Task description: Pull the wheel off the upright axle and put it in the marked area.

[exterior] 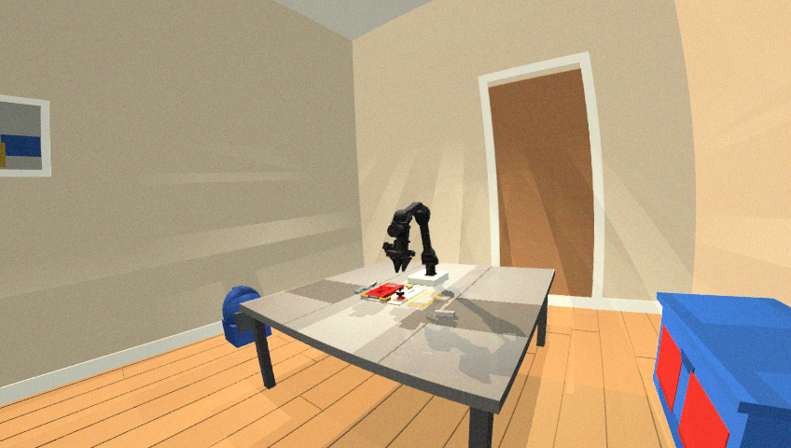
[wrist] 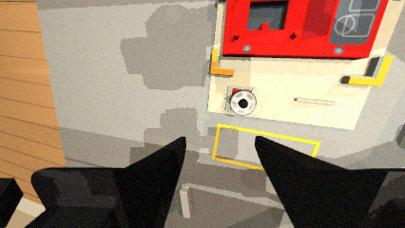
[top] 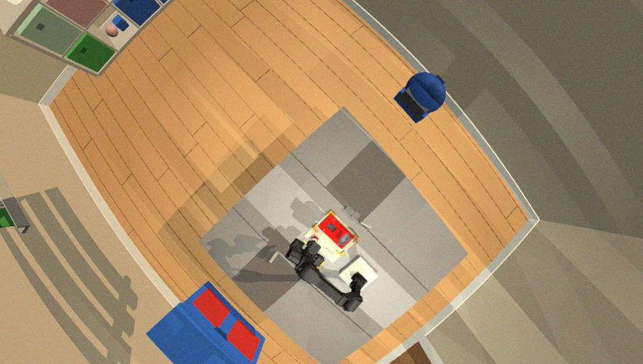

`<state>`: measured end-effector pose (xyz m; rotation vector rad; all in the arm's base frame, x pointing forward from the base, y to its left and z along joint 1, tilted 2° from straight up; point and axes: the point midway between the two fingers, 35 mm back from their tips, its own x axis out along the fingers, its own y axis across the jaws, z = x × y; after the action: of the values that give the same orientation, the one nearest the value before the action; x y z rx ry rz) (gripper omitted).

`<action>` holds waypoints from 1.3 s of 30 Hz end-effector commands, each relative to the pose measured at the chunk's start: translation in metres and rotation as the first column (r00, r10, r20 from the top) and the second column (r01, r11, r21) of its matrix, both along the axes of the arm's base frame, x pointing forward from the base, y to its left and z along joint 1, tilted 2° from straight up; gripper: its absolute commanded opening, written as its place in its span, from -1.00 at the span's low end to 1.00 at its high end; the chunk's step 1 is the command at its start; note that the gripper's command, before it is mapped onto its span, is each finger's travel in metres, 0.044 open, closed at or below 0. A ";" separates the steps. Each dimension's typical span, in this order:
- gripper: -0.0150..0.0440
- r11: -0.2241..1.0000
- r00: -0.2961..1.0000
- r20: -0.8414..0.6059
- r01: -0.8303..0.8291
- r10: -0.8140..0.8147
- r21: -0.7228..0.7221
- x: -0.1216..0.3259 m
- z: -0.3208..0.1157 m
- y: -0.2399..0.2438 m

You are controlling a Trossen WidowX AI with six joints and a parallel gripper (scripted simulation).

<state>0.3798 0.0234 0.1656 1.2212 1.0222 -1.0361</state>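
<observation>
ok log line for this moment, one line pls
phase: approach | gripper: open, empty, above table | wheel: on axle | marked area: no wheel inside

A grey surface on dark legs stands on a wooden plank floor. Left of the surface, against the wall, sits a blue backpack. Right of the surface stands a blue cabinet with red panels. Behind the surface is a brown doorway in a white frame. Far left of the surface a framed picture hangs on the wall. On the surface lie a red board and a small grey block.
</observation>
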 end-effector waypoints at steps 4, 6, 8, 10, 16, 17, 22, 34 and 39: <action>0.53 0.986 0.977 -0.161 0.150 -0.137 0.073 -0.014 -0.036 -0.014; 0.53 0.986 0.977 -0.161 0.150 -0.137 0.073 -0.014 -0.036 -0.014; 0.53 0.986 0.977 -0.161 0.150 -0.137 0.073 -0.015 -0.036 -0.015; 0.53 0.986 0.977 -0.161 0.150 -0.137 0.072 -0.017 -0.036 -0.021; 0.53 0.986 0.977 -0.161 0.150 -0.137 0.072 -0.019 -0.037 -0.025; 0.53 0.986 0.977 -0.161 0.150 -0.137 0.072 -0.019 -0.037 -0.025; 0.53 0.986 0.977 -0.161 0.150 -0.137 0.072 -0.017 -0.049 -0.025; 0.53 0.986 0.977 -0.161 0.150 -0.137 0.072 -0.015 -0.110 -0.023; 0.53 0.986 0.977 -0.161 0.150 -0.137 0.072 -0.015 -0.111 -0.023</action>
<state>0.3654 -0.0007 0.0580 1.3089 1.1148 -1.2291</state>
